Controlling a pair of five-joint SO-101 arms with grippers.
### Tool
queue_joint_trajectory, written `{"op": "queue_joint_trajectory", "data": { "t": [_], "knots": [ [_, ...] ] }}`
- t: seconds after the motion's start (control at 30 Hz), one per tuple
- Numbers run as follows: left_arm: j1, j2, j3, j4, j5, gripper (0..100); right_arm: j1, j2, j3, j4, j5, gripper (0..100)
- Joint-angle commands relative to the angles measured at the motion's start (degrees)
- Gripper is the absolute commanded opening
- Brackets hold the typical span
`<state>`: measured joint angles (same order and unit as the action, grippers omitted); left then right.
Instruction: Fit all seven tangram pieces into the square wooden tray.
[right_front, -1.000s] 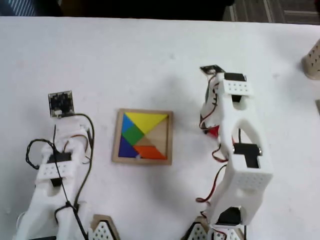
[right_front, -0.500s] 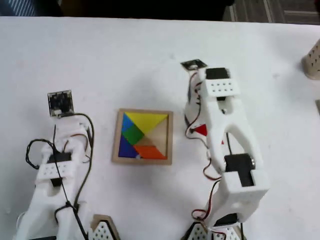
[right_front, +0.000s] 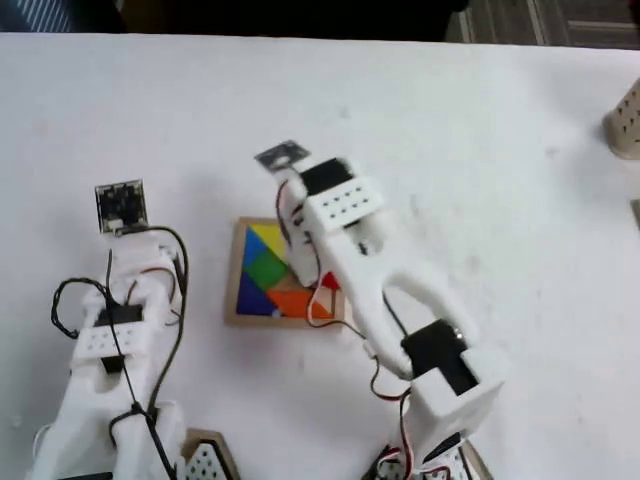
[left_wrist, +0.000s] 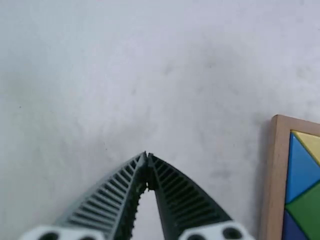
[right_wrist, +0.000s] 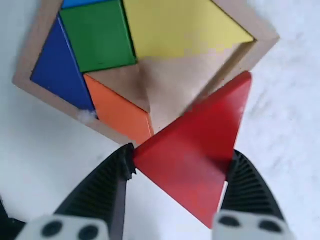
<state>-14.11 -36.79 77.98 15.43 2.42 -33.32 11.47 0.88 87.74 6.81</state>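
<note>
The square wooden tray (right_front: 234, 270) lies mid-table and holds yellow (right_wrist: 180, 27), green (right_wrist: 97, 32), dark blue (right_wrist: 57, 70), light blue and orange (right_wrist: 120, 112) pieces, with a bare triangular gap (right_wrist: 175, 82) beside the yellow one. My right gripper (right_wrist: 177, 165) is shut on a red triangle (right_wrist: 197, 152), held just above the tray's corner by that gap. In the high view the right arm covers the tray's right half and a bit of the red triangle (right_front: 329, 281) peeks out. My left gripper (left_wrist: 147, 157) is shut on nothing, over bare table left of the tray (left_wrist: 278, 175).
White table all round. The left arm (right_front: 115, 320) rests at the lower left with its cables. A perforated wooden object (right_front: 625, 120) stands at the right edge. Arm bases (right_front: 205, 460) sit along the front edge.
The right arm has swung left from right of the tray to over its right half, carrying the red triangle. The left arm has not moved.
</note>
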Motion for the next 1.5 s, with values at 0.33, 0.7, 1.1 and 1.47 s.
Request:
{"op": "queue_joint_trajectory", "data": {
  "t": [0.33, 0.7, 1.1, 1.47],
  "knots": [
    [-0.5, -1.9, -0.4, -1.3, -0.6, 2, -7.2, -2.7, 7.3, -18.5, -15.3, 12.6],
    [-0.5, -1.9, -0.4, -1.2, -0.6, 2, -9.2, 2.3, 6.0, -19.1, -14.9, 24.7],
    [-0.5, -1.9, -0.4, -1.0, -4.3, 2, -8.9, 3.6, -0.2, -12.4, -6.2, 25.2],
    [-0.6, -1.9, -0.4, -0.9, -4.5, 2, -9.2, 3.7, 0.2, -12.4, -1.6, 34.6]
  ]
}}
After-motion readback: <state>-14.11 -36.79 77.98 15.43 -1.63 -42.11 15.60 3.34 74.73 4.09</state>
